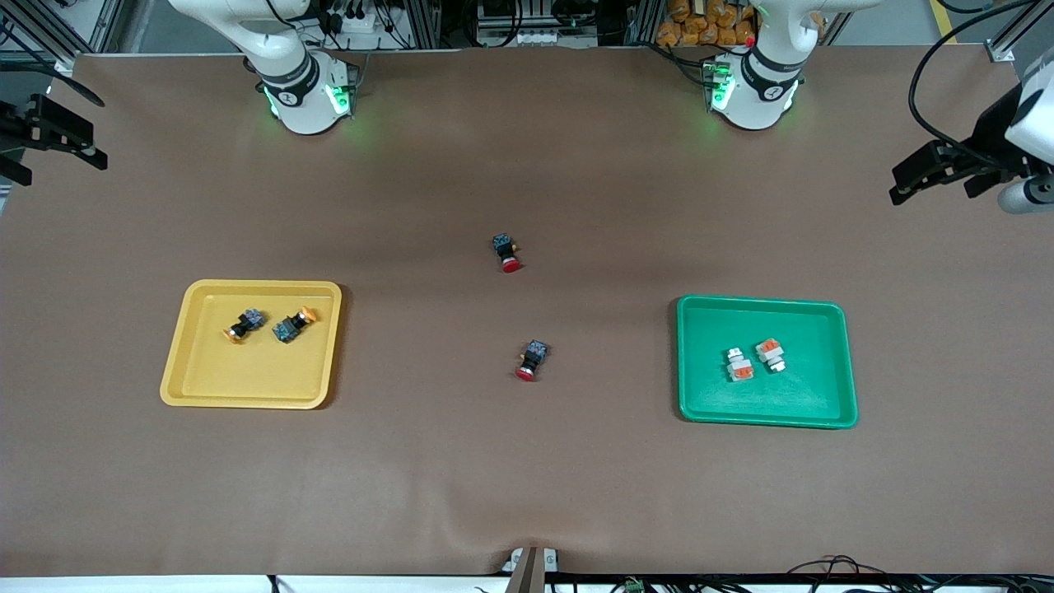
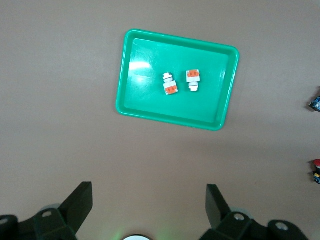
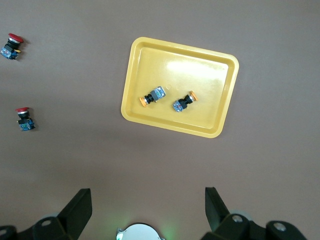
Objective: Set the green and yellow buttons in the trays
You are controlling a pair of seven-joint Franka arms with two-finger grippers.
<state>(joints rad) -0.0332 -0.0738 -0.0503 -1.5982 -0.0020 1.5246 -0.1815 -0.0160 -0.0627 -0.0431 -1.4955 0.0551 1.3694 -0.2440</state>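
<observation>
Two dark buttons with orange-yellow caps [image 1: 244, 324] [image 1: 294, 324] lie in the yellow tray [image 1: 247, 387] toward the right arm's end. Two white-and-orange buttons [image 1: 739, 365] [image 1: 771, 354] lie in the green tray [image 1: 766, 403] toward the left arm's end. My left gripper [image 2: 149, 200] is open and empty, high over the bare table near its base, with the green tray [image 2: 150, 100] in its view. My right gripper [image 3: 148, 200] is open and empty, high near its base, with the yellow tray [image 3: 200, 80] in its view. Both arms move slowly.
Two dark switches with red caps lie on the brown mat at mid-table, one [image 1: 507, 252] farther from the front camera, one [image 1: 533, 359] nearer. They also show in the right wrist view [image 3: 11, 46] [image 3: 24, 119].
</observation>
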